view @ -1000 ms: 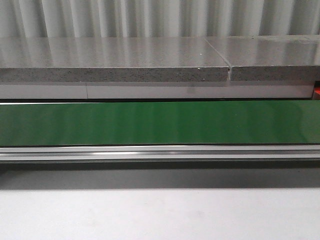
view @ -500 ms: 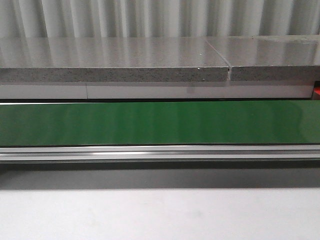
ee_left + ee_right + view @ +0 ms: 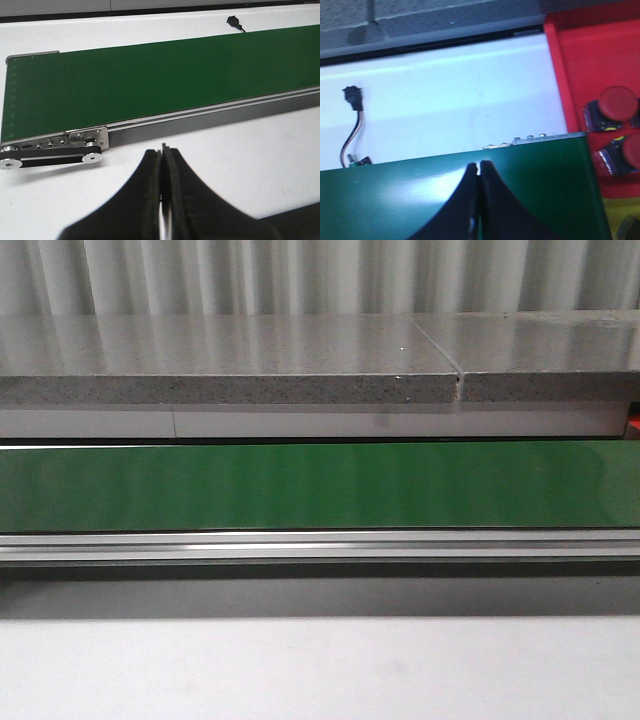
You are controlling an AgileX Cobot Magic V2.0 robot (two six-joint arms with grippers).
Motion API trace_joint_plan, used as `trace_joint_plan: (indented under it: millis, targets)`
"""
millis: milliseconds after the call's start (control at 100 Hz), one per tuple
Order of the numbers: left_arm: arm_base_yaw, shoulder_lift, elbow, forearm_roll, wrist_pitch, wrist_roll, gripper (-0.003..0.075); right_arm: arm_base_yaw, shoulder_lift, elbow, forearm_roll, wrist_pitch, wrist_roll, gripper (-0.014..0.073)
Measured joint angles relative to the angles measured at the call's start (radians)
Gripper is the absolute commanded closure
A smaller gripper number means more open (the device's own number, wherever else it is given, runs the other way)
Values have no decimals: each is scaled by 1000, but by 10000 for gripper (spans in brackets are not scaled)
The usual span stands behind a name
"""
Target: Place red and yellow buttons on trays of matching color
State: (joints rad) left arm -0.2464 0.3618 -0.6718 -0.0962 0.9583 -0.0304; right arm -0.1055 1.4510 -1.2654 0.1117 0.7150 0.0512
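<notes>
No readable text, labels, brand names, numbers or signs appear in any view — not on the green conveyor belt, the red tray, or the red buttons lying in it.

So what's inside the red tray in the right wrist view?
Two red buttons lie in the red tray. The frame edge cuts off the tray's far side, so any others can't be seen.

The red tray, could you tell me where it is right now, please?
The right wrist view shows the red tray best, and a sliver of it shows at the right edge of the front-facing view: it sits past the end of the green belt, holding two red buttons.
</notes>
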Motion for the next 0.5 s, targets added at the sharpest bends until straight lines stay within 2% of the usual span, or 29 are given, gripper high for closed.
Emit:
trace_joint_plan:
  millis: [210, 500]
  targets:
    - [0, 0, 0, 0, 1, 0, 741, 82, -30, 26, 0, 0, -8, 660]
    - [0, 0, 0, 0, 1, 0, 741, 89, -179, 170, 0, -79, -40, 660]
